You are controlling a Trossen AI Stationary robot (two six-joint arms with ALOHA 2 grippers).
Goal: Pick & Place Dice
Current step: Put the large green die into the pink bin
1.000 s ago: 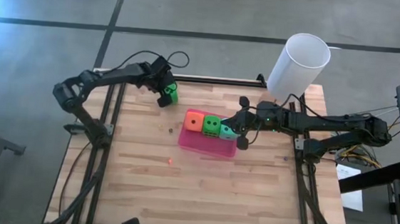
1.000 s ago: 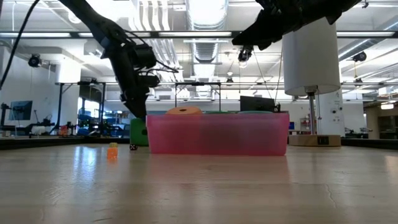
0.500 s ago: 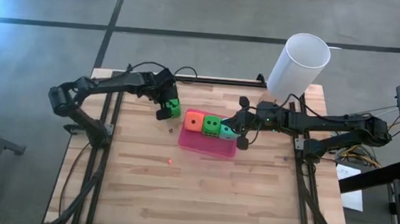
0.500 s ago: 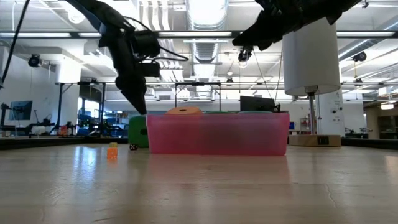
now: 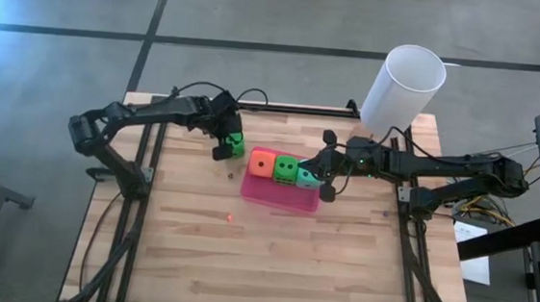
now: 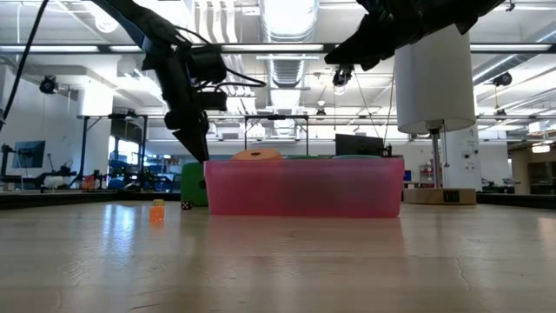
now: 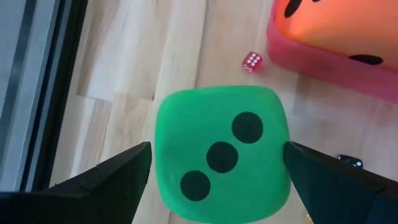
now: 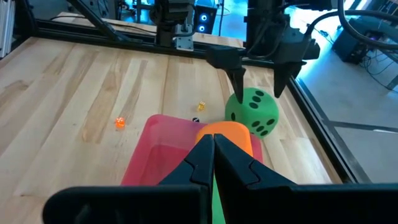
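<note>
Three soft pip-marked dice [image 5: 286, 169] sit in the pink bin [image 5: 280, 196], the fourth bright green die [image 7: 222, 152] waits between the left gripper [image 5: 226, 142]'s spread fingers, right gripper [image 5: 324, 185] pressed shut.

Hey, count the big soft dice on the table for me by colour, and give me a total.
Green dice: 2, one on the wood between the left gripper's open jaws, one in the pink bin
Orange die: 1, in the bin
Teal die: 1, in the bin
Total: 4
</note>
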